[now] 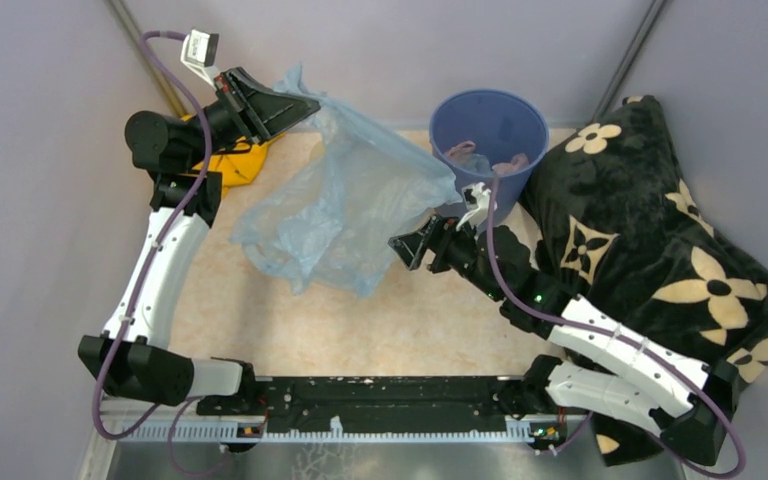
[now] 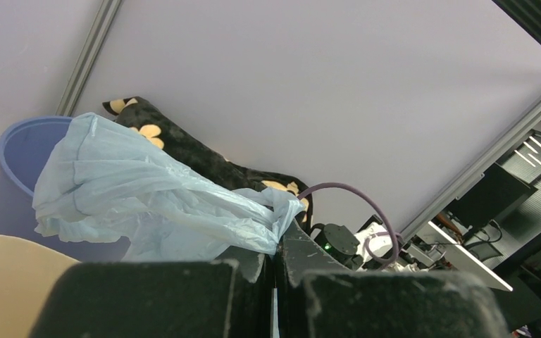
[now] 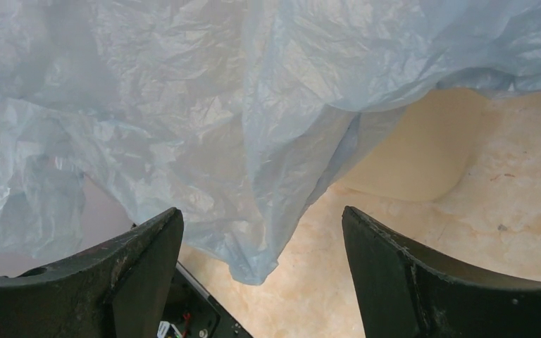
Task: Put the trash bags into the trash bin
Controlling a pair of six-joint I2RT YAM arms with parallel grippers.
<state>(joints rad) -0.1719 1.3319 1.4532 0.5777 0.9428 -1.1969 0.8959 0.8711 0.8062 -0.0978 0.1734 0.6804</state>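
The pale-blue trash bag (image 1: 345, 200) hangs in the air over the table's middle. My left gripper (image 1: 295, 105) is shut on its top corner at the back left and holds it up. The left wrist view shows the pinched plastic (image 2: 148, 197) at the closed fingertips of that gripper (image 2: 280, 236). My right gripper (image 1: 405, 250) is open and empty beside the bag's lower right edge. In the right wrist view the bag (image 3: 218, 105) drapes in front of and between that gripper's spread jaws (image 3: 260, 211). A cream rounded object shows behind the bag. In the top view this object is mostly hidden.
A round blue bucket (image 1: 490, 130) holding some items stands at the back right. A black blanket with cream flowers (image 1: 660, 240) fills the right side. A yellow cloth (image 1: 232, 165) lies under the left arm. Grey walls enclose the table.
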